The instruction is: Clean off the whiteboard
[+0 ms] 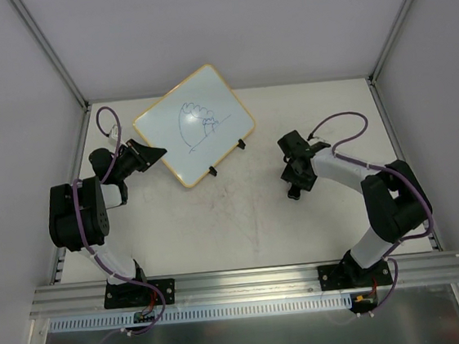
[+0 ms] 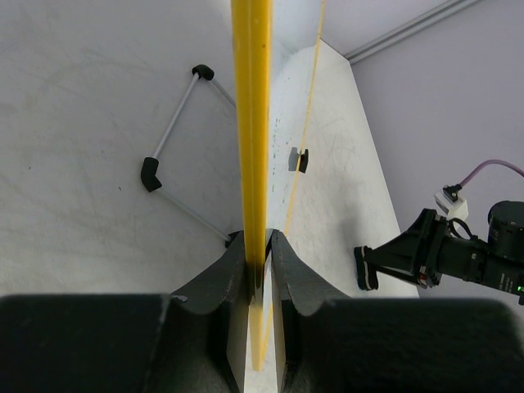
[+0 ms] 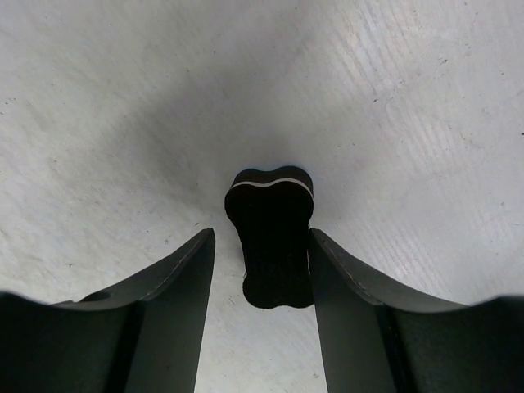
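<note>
- Nearest the arm bases, the right tool (image 3: 262, 237) points down at the white worktop (image 1: 243, 220). It is released, its two fingers spread either side of a small black block with a thin pale line round its top (image 3: 270, 205), most likely the eraser. The block lies on the worktop between the fingers. The gap looks slim on one side, and I cannot tell whether that finger touches it.
- Further back on the left, the left tool (image 2: 258, 246) is clenched on the edge of the white rectangular whiteboard with a thin yellow frame (image 1: 194, 125), at the middle of its left side.
- The whiteboard sits toward the far left of the worktop, tilted up on its two small black clip feet (image 1: 213, 172) and well apart from the right tool.
- A dark pen scribble (image 1: 198, 119) fills the middle of its face, whole and unsmeared.
- Judged from this, the wiping has not begun — the board is steadied and the block is lined up for a grasp. What is left is closing on the block, carrying it across and rubbing the marks away.
</note>
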